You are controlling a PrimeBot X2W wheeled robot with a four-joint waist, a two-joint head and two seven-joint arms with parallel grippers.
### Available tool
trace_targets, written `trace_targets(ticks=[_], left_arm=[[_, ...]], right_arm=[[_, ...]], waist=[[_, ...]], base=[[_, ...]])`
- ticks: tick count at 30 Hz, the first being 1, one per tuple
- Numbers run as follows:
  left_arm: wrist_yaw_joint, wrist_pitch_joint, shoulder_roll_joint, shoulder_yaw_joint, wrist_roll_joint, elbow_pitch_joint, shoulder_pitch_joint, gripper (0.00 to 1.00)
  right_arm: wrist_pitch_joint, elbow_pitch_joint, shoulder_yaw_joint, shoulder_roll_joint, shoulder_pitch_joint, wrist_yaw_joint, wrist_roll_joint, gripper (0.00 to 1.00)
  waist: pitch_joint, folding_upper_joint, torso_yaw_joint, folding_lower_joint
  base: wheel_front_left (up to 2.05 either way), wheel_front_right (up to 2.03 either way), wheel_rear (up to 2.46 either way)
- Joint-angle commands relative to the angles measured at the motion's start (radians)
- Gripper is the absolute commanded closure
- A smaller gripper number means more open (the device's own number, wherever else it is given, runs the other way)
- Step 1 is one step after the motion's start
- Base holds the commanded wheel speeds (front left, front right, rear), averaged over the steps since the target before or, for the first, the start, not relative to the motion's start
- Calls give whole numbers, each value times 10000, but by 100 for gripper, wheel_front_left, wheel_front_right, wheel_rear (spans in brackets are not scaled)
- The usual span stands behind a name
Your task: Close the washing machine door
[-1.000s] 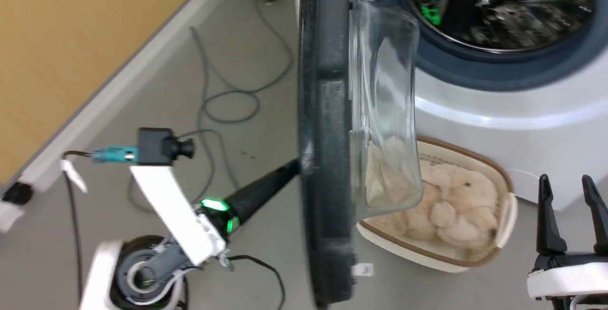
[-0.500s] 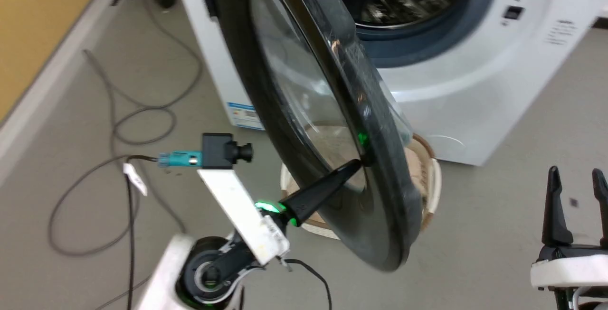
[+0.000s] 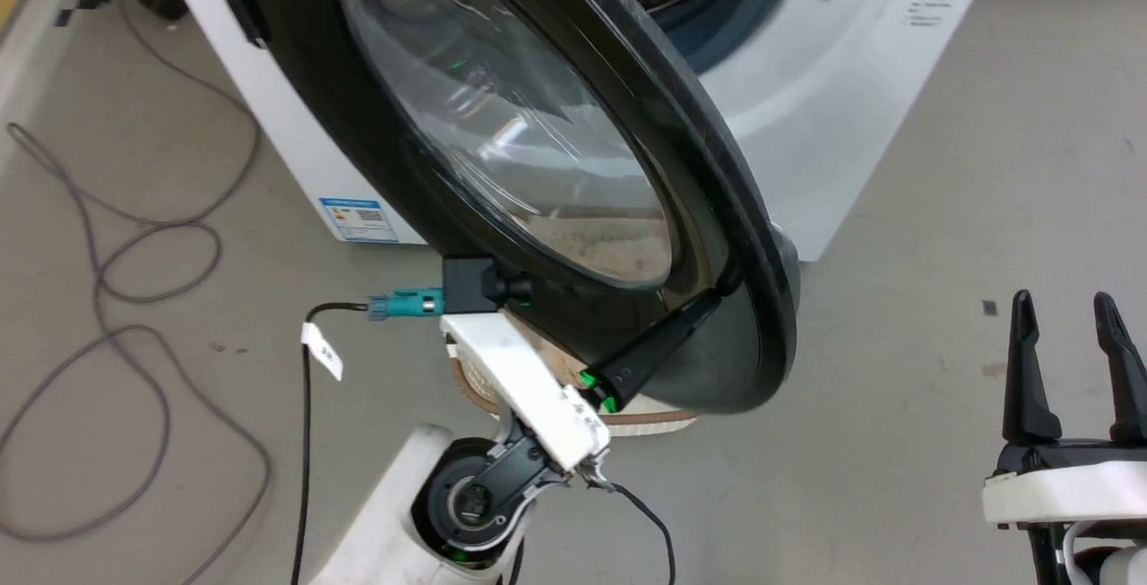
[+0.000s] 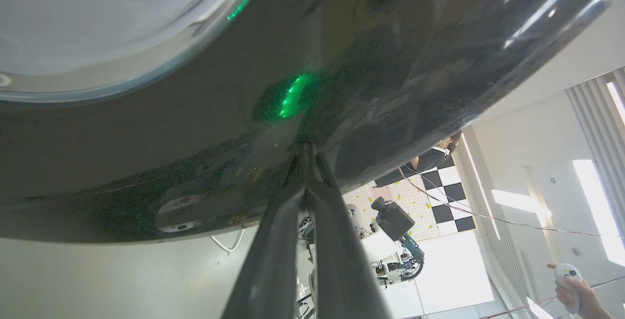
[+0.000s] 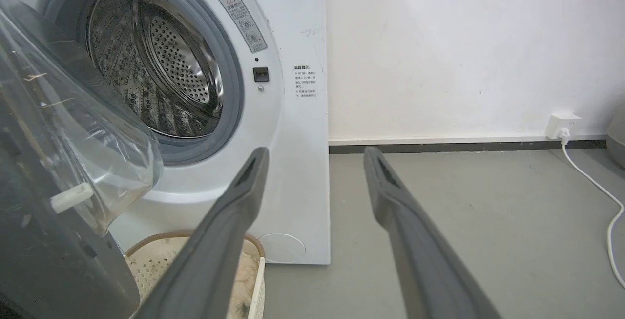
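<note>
The white washing machine [image 3: 806, 119] stands with its steel drum [image 5: 161, 65] exposed. Its big black door [image 3: 717, 236], with a clear glass window [image 3: 502, 128], hangs partly swung across the opening. My left gripper [image 3: 717, 296] is shut, and its fingertips [image 4: 306, 150] press against the door's glossy outer face near the lower rim. At the lower right my right gripper [image 3: 1065, 303] stands open and empty, away from the door. In the right wrist view the right gripper [image 5: 315, 154] points at the washer's right front edge, with the door's glass bowl [image 5: 73, 128] at the left.
A white-and-brown basket [image 3: 645, 417] of pale fluffy stuff sits on the floor under the door. Grey cables [image 3: 116, 253] loop on the floor at left. A wall socket with a white cord [image 5: 561, 123] is at the right. A person's hand [image 4: 578, 292] holds a white controller.
The head camera has shifted. The door has swung from edge-on towards the washer opening, with my shut left gripper following against its outer face. The right gripper has stayed open.
</note>
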Motion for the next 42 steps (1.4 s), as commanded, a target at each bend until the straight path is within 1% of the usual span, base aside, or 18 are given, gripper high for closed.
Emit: trace_targets(ticks=[1, 7, 11, 14, 17, 22, 24, 26, 28, 33, 36, 40, 41, 42], left_arm=[[-48, -107, -21, -99, -78, 85, -198, 100], [-48, -718, 157, -323, -197, 344, -326, 100], [-48, -1534, 377, -298, -83, 153, -281, 100], [-48, -2301, 659, -297, 182, 10, -137, 100], [-48, -3355, 1037, -346, 758, -53, -62, 100], [-48, -5348, 1889, -682, 2269, 257, -101, 100], [-48, -5818, 2222, -673, 3107, 646, -161, 100], [12, -6012, 2338, -437, 3959, 1135, -164, 100], [425, -6075, 2276, 124, 4785, 1389, -145, 100], [1597, -6087, 1993, 1958, 8055, 743, 291, 100], [2132, -6088, 1813, 2758, 9755, 206, 808, 100], [2631, -6089, 1432, 3638, 11203, -320, 1526, 100], [2750, -6089, 1338, 3777, 11510, -376, 1718, 80], [2878, -6090, 1256, 3916, 11811, -456, 1891, 5]], right_arm=[[-45, -8, 19, 11, -97, 8, 76, 0], [-45, -21, 5, 11, -38, 8, 177, 0], [-45, 18, -30, 11, 41, 8, 406, 0], [-45, 85, -27, 11, 171, 8, 476, 0], [-46, 43, -57, 11, 243, 8, 478, 0], [-46, -135, -290, 11, 194, 8, 428, 0], [-46, -195, -374, 11, 137, 8, 372, 0], [-46, -285, -485, 11, 52, 8, 361, 0], [-46, -438, -557, 11, -31, 8, 288, 0], [-46, -853, -605, 11, -374, 8, 215, 0], [-46, -1140, -534, 11, -656, 8, 206, 0], [-46, -1535, -437, 11, -988, 8, 464, 0], [-46, -1649, -366, 11, -1057, 8, 540, 0], [-46, -1769, -280, 11, -1124, 8, 656, 0]], waist=[[47, 0, -89, 0], [-18, 0, -152, 0], [-248, 0, -117, 0], [-506, 0, -59, 0], [-749, 0, 2, 0], [-1088, 0, 132, 0], [-1216, 0, 206, 0], [-1335, 0, 291, 0], [-1433, 0, 382, 0], [-1552, 0, 589, 0], [-1598, 0, 698, 0], [-1664, 0, 858, 0], [-1685, 0, 895, 0], [-1704, 0, 935, 0]], base=[[0, 0, 0], [0, 0, 0], [0, 0, 0], [0, 0, 0], [0, 0, 0], [0, 0, 0], [0, 0, 0], [0, 0, 0], [0, 0, 0], [0, 0, 0], [0, 0, 0], [0, 0, 0], [0, 0, 0], [0, 0, 0]])
